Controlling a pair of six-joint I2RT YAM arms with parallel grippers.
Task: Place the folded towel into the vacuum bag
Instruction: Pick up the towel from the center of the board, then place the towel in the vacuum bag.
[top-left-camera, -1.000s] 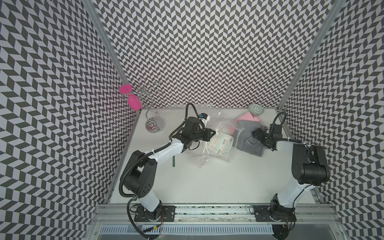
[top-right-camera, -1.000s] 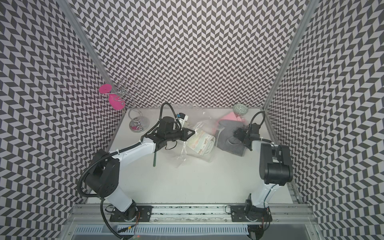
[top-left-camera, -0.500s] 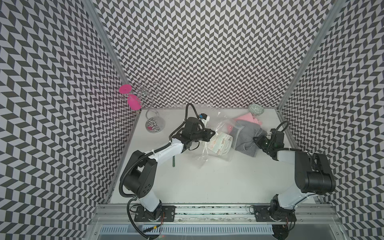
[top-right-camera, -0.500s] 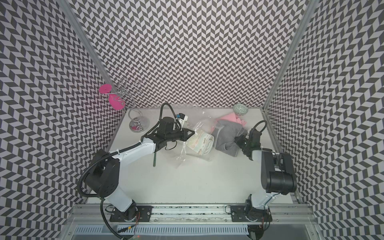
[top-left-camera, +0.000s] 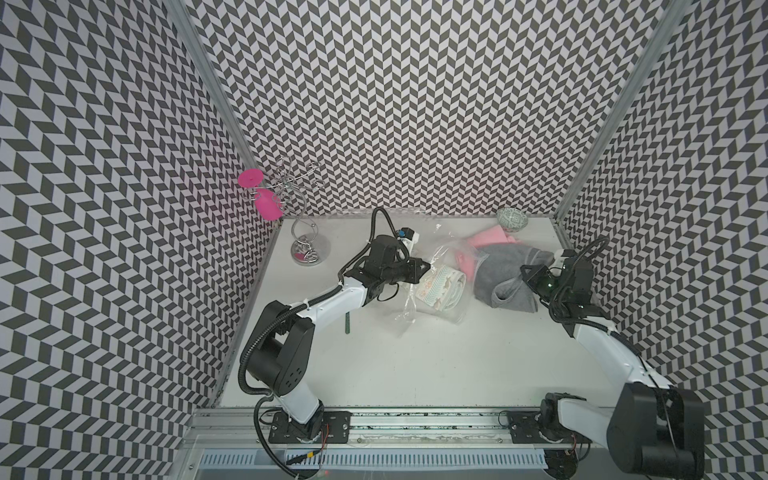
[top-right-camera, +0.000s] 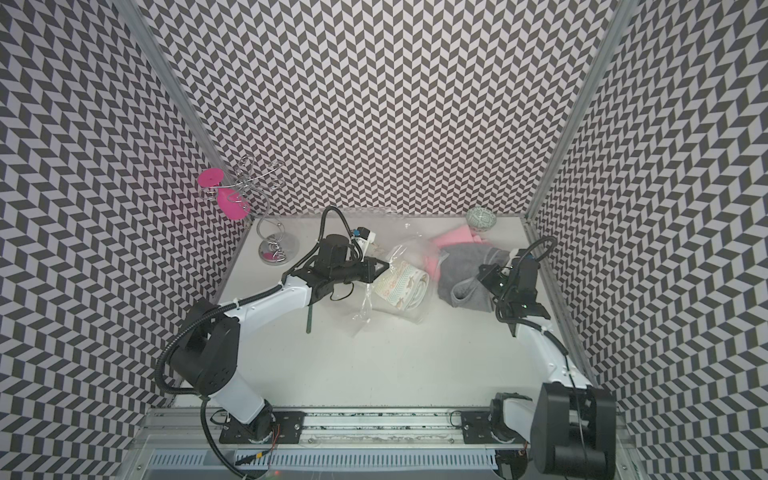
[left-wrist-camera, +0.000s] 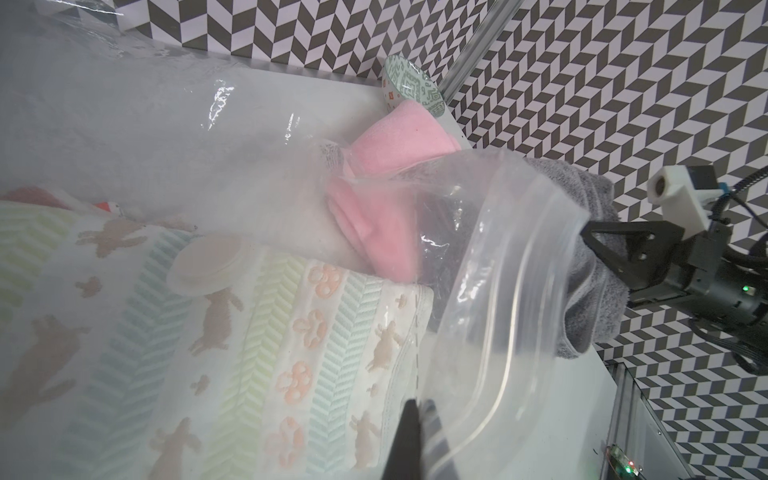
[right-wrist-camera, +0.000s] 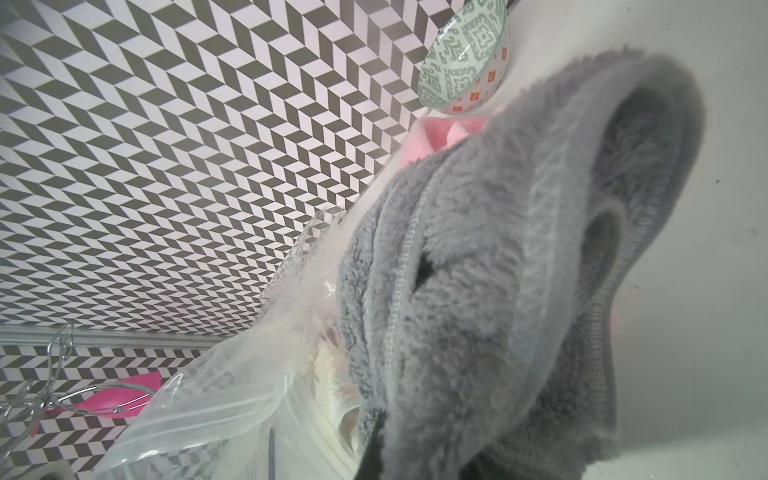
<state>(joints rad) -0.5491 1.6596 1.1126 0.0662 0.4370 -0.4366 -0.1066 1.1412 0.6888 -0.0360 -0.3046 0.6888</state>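
Left gripper (top-left-camera: 426, 266) clamped on vacuum bag (left-wrist-camera: 511, 291), right gripper (top-left-camera: 528, 276) on grey towel (top-left-camera: 500, 268) (1 patterned towel (top-left-camera: 438, 286) inside)

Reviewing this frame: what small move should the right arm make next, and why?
Probably lift the grey towel slightly and draw it toward the vacuum bag. The right gripper looks shut on the towel's edge, the towel lies mostly outside the bag at its mouth, and the left gripper pinches the bag's rim.

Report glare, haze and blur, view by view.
Left wrist view: the vacuum bag carries white glare streaks and its film hazes the patterned towel. Right wrist view: the grey towel fills the middle of the frame, blurred nearest the lens. Both top views: even light, sharp.
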